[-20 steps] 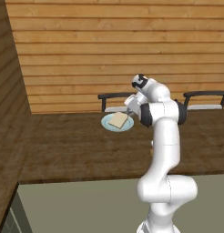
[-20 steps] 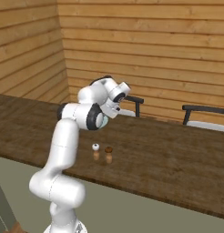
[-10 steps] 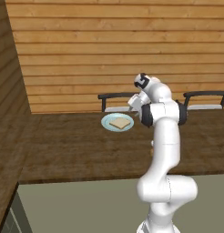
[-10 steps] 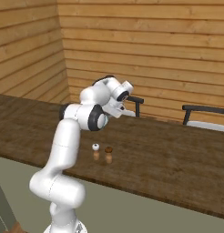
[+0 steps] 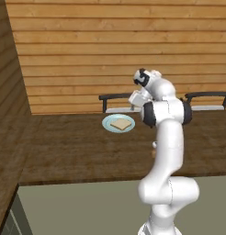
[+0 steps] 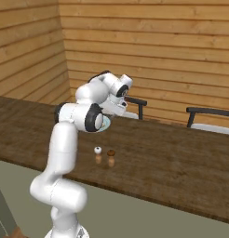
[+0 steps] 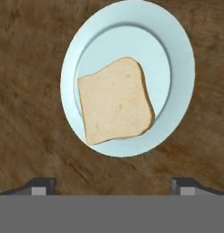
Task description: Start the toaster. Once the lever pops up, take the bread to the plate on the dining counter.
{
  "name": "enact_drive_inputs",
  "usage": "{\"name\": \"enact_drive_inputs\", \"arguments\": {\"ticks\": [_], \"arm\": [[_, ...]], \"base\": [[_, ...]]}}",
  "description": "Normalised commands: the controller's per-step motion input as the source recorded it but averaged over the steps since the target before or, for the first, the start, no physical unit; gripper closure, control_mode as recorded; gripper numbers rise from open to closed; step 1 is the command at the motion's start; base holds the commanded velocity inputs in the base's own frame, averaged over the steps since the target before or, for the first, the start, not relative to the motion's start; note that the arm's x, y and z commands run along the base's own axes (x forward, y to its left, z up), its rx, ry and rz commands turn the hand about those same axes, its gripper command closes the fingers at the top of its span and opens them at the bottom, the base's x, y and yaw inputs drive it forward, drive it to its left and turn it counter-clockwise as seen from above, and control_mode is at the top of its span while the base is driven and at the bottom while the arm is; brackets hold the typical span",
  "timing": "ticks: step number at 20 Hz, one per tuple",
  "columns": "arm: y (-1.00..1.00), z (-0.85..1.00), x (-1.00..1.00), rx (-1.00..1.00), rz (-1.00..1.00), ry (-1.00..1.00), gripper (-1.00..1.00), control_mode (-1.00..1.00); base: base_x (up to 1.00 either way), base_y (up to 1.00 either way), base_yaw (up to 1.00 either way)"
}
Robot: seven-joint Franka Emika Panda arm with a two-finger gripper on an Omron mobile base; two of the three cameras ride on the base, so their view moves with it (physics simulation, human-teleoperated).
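The light-tan bread (image 7: 114,101) lies flat on the round pale-blue plate (image 7: 182,59), which rests on the dark wood dining counter (image 5: 73,147). My gripper (image 7: 114,186) hangs open just above them, its two dark fingertips (image 7: 38,185) spread wide with nothing between. From the left base view the bread (image 5: 121,124) sits in the middle of the plate (image 5: 108,124), with the gripper (image 5: 134,103) up and to its right. In the right base view the arm covers most of the plate (image 6: 106,123). The toaster is out of view.
Small salt and pepper shakers (image 6: 97,151) (image 6: 111,154) stand on the counter near the arm. Black-backed chairs (image 5: 115,97) (image 5: 206,95) line the counter's far side, before a wooden plank wall. The counter's near edge runs in front of the robot's base.
The gripper has opened and let go of the bread, which now lies flat on the plate. The hand has lifted slightly away from it.
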Motion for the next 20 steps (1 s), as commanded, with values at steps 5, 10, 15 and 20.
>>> {"name": "enact_drive_inputs", "arguments": {"ticks": [5, 10, 15, 20], "arm": [[0.11, 0.30, -1.00, -0.19, -0.35, -0.15, -1.00, -1.00], [0.31, 0.25, -1.00, -0.21, -0.31, -0.27, -1.00, -1.00], [0.25, 0.50, -1.00, -0.24, -0.21, -0.20, -1.00, -1.00], [0.05, 0.66, -0.98, -0.16, -0.11, 0.01, -1.00, -1.00]], "base": [[0.00, 0.00, 0.00], [0.00, 0.00, 0.00], [0.00, 0.00, 0.00], [0.00, 0.00, 0.00]]}}
